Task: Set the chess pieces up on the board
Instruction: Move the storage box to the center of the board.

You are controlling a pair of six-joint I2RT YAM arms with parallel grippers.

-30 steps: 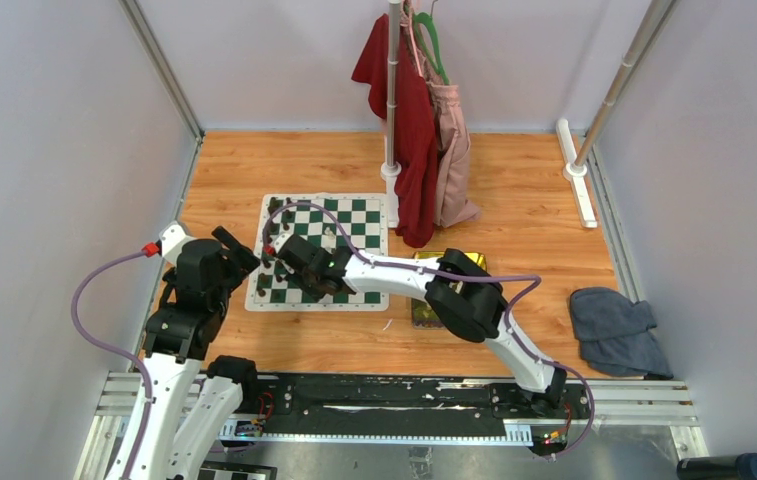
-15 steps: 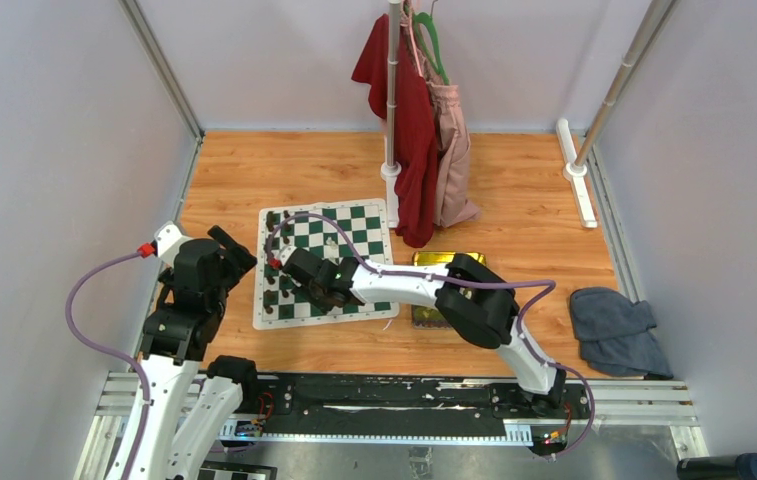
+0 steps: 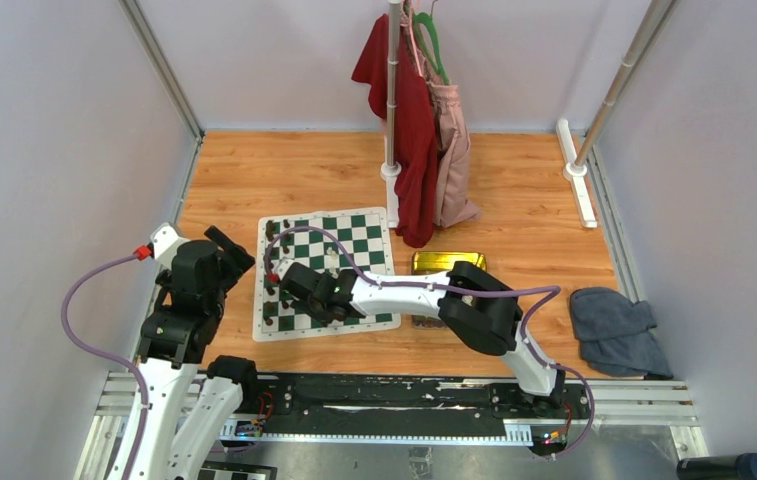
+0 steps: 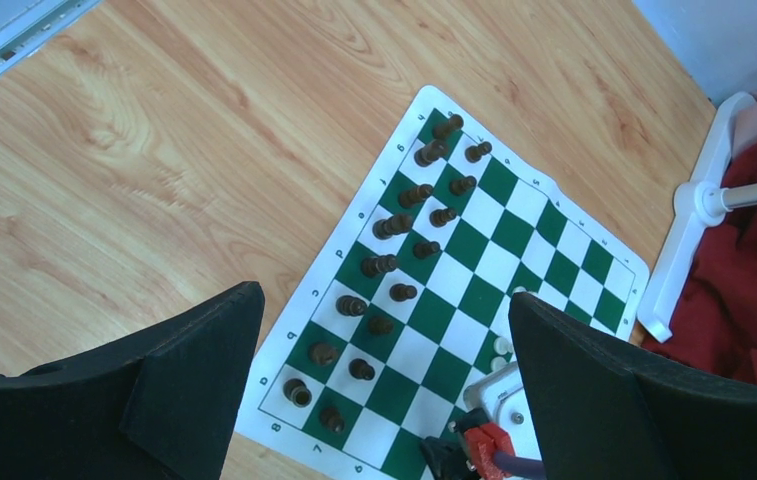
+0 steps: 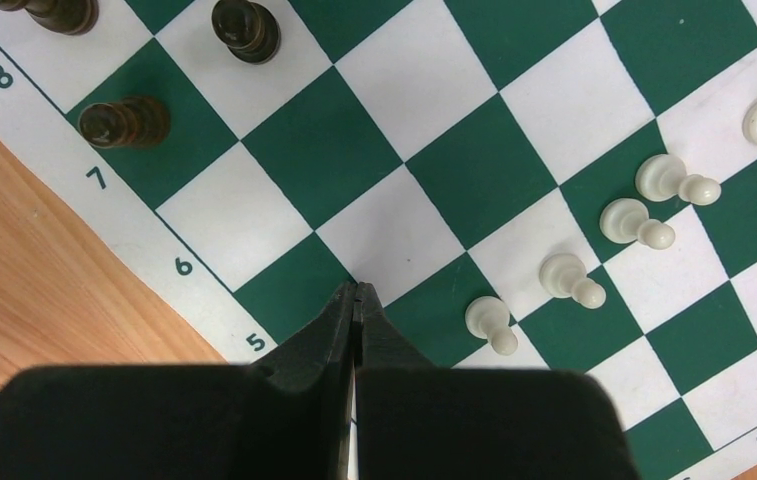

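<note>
Along the white border of the board (image 5: 394, 235), the numerals 8, 7, 6 and 5 are being shown in the right wrist view. They are running from ahead-left back to the right gripper (image 5: 356, 292). A single letter at the lower right is too cut off to be read surely. That gripper is being held clenched, its tips pressed together over the mat beside the 5, with nothing seen between them. White pieces (image 5: 571, 277) are being left in a diagonal row on the board, just right of the tips. Dark pieces (image 5: 124, 122) are standing ahead and to the left. The left gripper (image 4: 384, 297) is being held released, fingers wide apart, with the board ahead of it. Against a second ago, the board is being found turned and drawn nearer the arm bases, the right gripper is drawn back with it, and more of the yellow tray (image 3: 449, 262) is being exposed beyond the right forearm.
</note>
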